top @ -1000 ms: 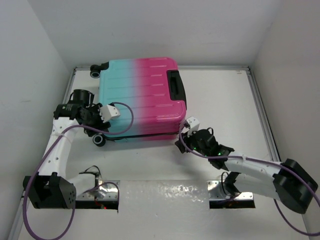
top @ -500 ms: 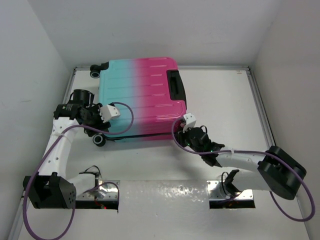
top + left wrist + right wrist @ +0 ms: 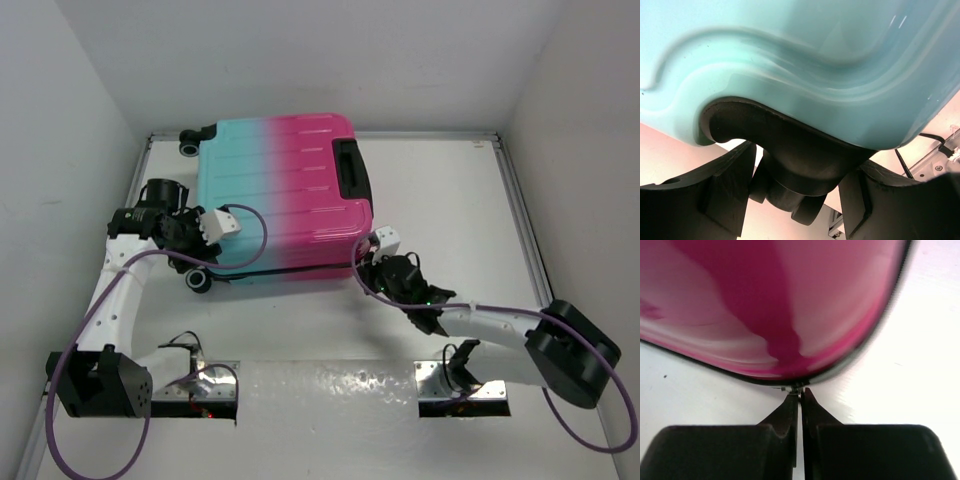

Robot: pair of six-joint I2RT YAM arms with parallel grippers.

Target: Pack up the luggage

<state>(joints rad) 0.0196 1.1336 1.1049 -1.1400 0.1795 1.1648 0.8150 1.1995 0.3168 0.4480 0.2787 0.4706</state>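
At the left, the left gripper (image 3: 802, 162) has its matte black fingers (image 3: 725, 195) spread on both sides of a black wheel (image 3: 790, 197). If they really press on it, I cannot tell. This wheel sits under the near left corner of the luggage (image 3: 285, 195), and the wrist camera shows its lower end.

The luggage lies flat and closed on the white table (image 3: 450, 200). Its shell is glossy, hard and ribbed, teal at the left and pink at the right, with a black handle (image 3: 348, 168) at the right end.

The right gripper (image 3: 800, 392) is shut, and its pointed tips meet at the dark seam of the pink near right corner. A tiny pale bit is there, too small to name.
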